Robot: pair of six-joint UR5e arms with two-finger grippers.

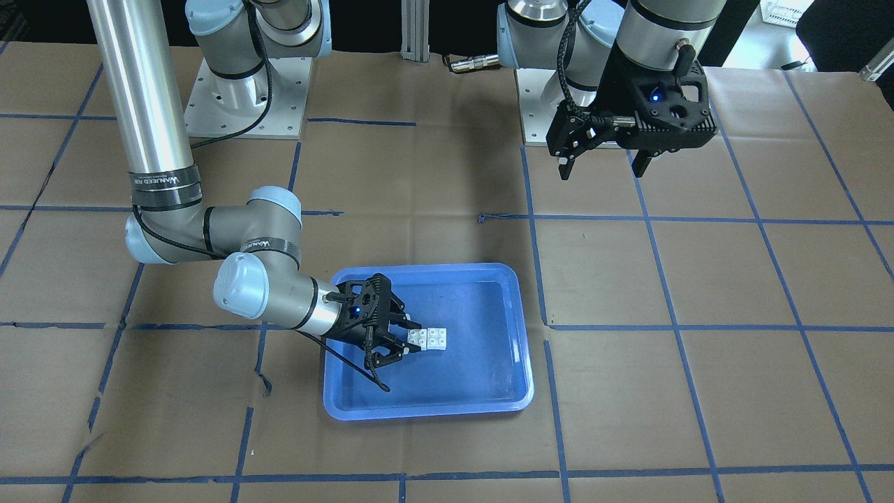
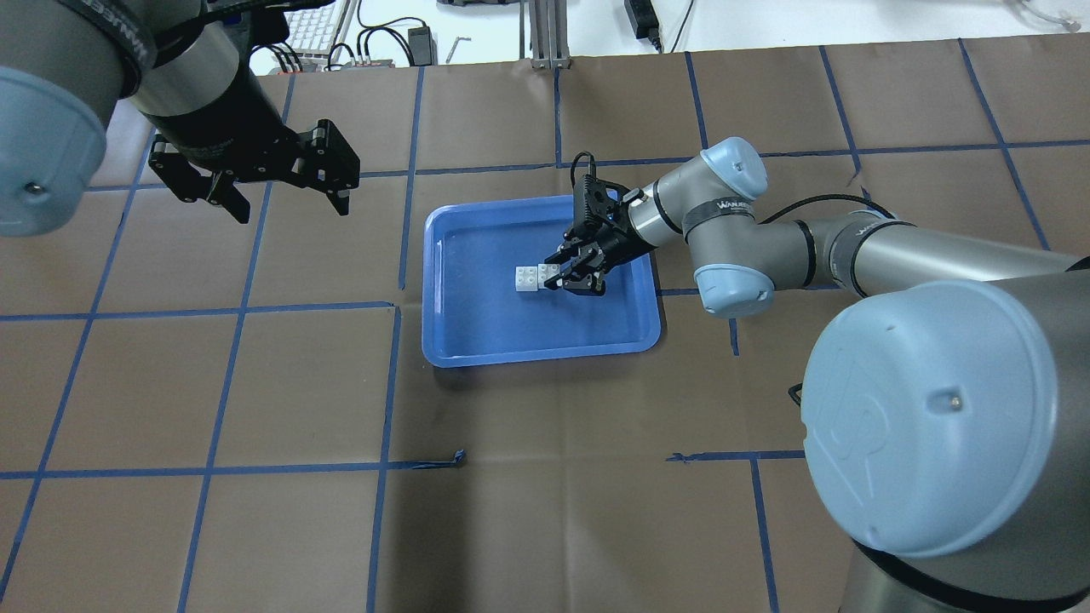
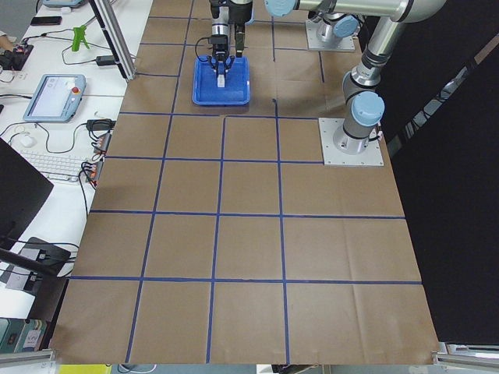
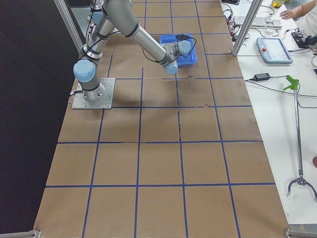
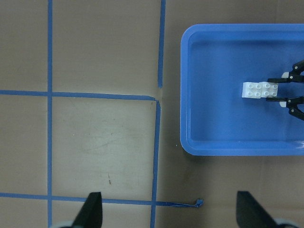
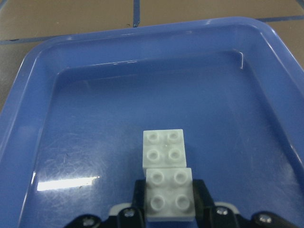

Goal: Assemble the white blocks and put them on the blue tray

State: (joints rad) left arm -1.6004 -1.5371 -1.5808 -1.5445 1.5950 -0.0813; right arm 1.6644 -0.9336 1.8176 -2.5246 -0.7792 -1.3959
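Two white blocks [image 1: 429, 339] are joined end to end with an offset and sit on the floor of the blue tray [image 1: 475, 370]. My right gripper [image 1: 410, 340] reaches low into the tray and is shut on the nearer block, with a finger against each side. The right wrist view shows the nearer block between its fingers and the other just beyond. My left gripper [image 2: 281, 191] is open and empty, and hangs high above the table, well to the left of the tray [image 2: 477, 332]. Its wrist view shows the blocks [image 5: 260, 90] in the tray [image 5: 218, 123].
The table is covered in brown paper with a grid of blue tape lines [image 2: 392, 375]. The arms' base plates [image 1: 244, 105] stand at the robot's edge. A keyboard and cables [image 2: 324, 25] lie beyond the far edge.
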